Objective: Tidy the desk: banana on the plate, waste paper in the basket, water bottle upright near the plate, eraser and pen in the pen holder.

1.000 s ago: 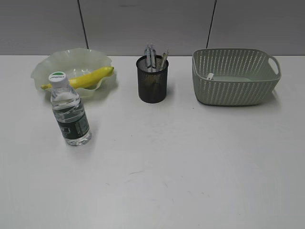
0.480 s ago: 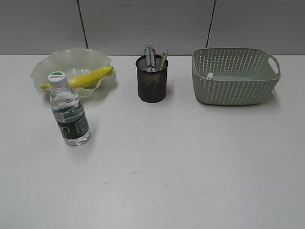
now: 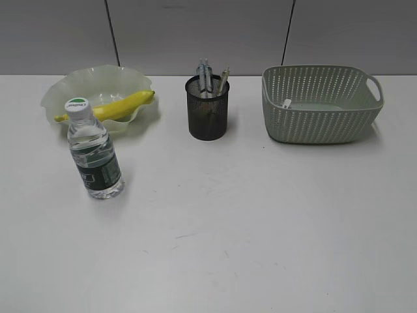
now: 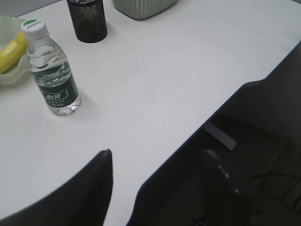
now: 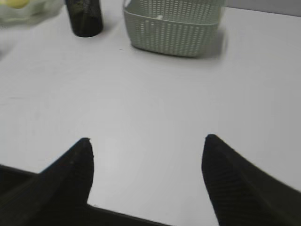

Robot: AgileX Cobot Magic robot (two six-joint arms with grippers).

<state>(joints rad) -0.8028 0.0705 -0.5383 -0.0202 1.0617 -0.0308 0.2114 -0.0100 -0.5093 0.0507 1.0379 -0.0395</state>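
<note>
**Back row filled, front of the desk open**

In the exterior view everything sits in the upper two-thirds of the frame. At upper left the plate [image 3: 98, 81] holds the banana [image 3: 114, 107], lying slantwise. Just in front of it, near the plate's front rim, the water bottle [image 3: 94, 151] stands upright with its cap on. At upper centre the pen holder [image 3: 208, 108] has pens [image 3: 206, 77] sticking up out of it; no eraser can be made out through the mesh. At upper right the basket [image 3: 322, 104] shows a small white scrap [image 3: 287, 103] against its inner wall. The table [image 3: 260, 228] runs bare across the whole lower third of the frame, and neither arm appears there.

The left wrist view adds the table's near edge, a dark curved line crossing from upper right to bottom centre, with dark space beyond it. The left gripper [image 4: 157, 167] hangs over that edge, fingers spread wide and gripping nothing. In the right wrist view the right gripper [image 5: 146, 146] sits at the bottom of the frame, fingers likewise parted and empty, above the table's near edge.
</note>
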